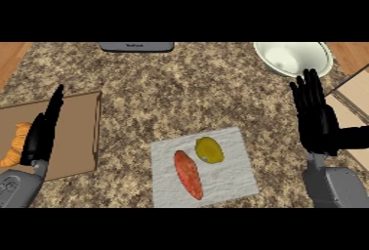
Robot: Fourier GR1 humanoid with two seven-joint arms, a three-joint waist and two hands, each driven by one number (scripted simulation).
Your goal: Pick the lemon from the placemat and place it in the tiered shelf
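You see the counter point(180, 93) from above, a speckled brown stone top. Near its front middle lies the placemat point(231, 188), a pale grey cloth set slightly askew. The lemon point(209, 150) rests on the upper middle of the placemat, untouched by either hand. Just beside it, to the left and lower, lies a long orange-red vegetable point(188, 174), also on the placemat; the two are close, and you cannot tell whether they touch.

At the left you find a brown board point(75, 132) lying flat on the counter. A golden-brown pastry point(17, 144) sits on the board's left part, partly hidden by the left arm.

The left hand point(42, 134) shows edge-on above the board, fingers straight and pointing up the view. It holds nothing.

The right hand point(316, 117) shows at the right side, palm flat, fingers straight and spread slightly, pointing up the view. It holds nothing and is well apart from the lemon.

At the top right stands a pale green bowl point(294, 57), just above the right hand's fingertips. At the right edge you see the tiered shelf point(353, 105), light wood panels cut off by the frame. A flat grey object point(137, 46) lies at the top edge of the counter.
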